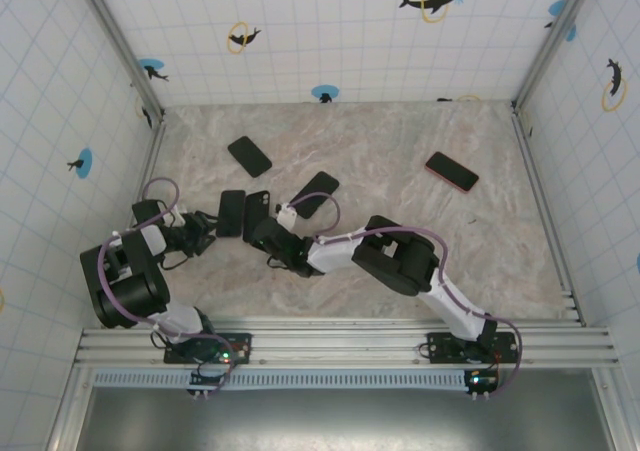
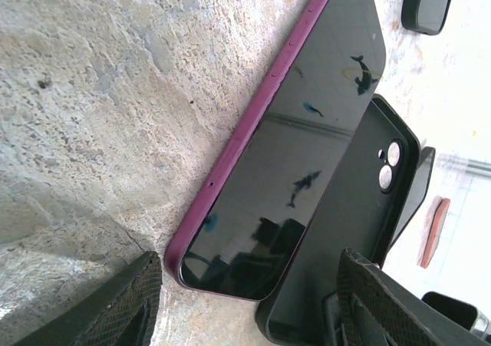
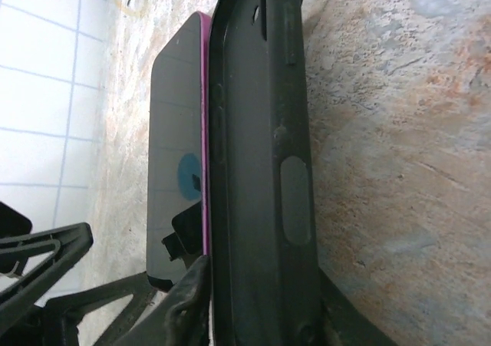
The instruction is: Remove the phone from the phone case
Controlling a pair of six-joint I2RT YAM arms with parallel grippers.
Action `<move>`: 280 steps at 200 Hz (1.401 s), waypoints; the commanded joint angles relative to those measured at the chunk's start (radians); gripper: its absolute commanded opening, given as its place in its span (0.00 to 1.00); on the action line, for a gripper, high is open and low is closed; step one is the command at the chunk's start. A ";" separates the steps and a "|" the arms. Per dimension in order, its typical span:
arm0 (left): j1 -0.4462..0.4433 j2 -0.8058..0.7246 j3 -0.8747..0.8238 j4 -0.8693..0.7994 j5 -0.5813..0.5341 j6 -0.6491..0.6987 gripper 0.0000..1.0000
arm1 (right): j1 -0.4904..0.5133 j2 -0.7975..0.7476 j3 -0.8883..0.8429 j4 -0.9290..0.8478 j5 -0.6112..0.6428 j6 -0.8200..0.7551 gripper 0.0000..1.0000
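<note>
The phone (image 1: 231, 213) lies flat on the table, screen up, dark glass with a magenta rim (image 2: 307, 154). Right beside it the black phone case (image 1: 258, 211) lies flat on the table, its camera cut-out showing (image 2: 360, 223). My right gripper (image 3: 261, 315) is open, a finger close along each side of the case's near end. My left gripper (image 2: 249, 308) is open too, its fingers (image 2: 115, 308) just left of the phone without touching it. The left gripper (image 1: 205, 231) sits left of the phone, the right gripper (image 1: 268, 233) just below the case.
Other phones lie on the marble table: a black one (image 1: 249, 156) at the back left, another (image 1: 317, 193) right of the case, a red-edged one (image 1: 451, 171) at the far right. Tiled walls (image 1: 60, 121) close in three sides.
</note>
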 commanded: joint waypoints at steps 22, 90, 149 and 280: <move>0.011 -0.006 0.015 -0.073 -0.092 0.032 0.64 | -0.004 -0.006 0.046 -0.086 0.040 -0.084 0.44; 0.011 -0.056 0.041 -0.093 -0.108 0.028 0.66 | -0.001 -0.014 0.090 -0.205 0.125 -0.254 0.59; 0.010 -0.108 0.062 -0.100 -0.070 0.030 0.69 | -0.004 -0.095 0.077 -0.239 0.137 -0.372 0.69; -0.116 -0.285 -0.003 -0.048 -0.028 -0.075 0.83 | -0.202 -0.341 -0.114 -0.477 0.083 -0.486 0.98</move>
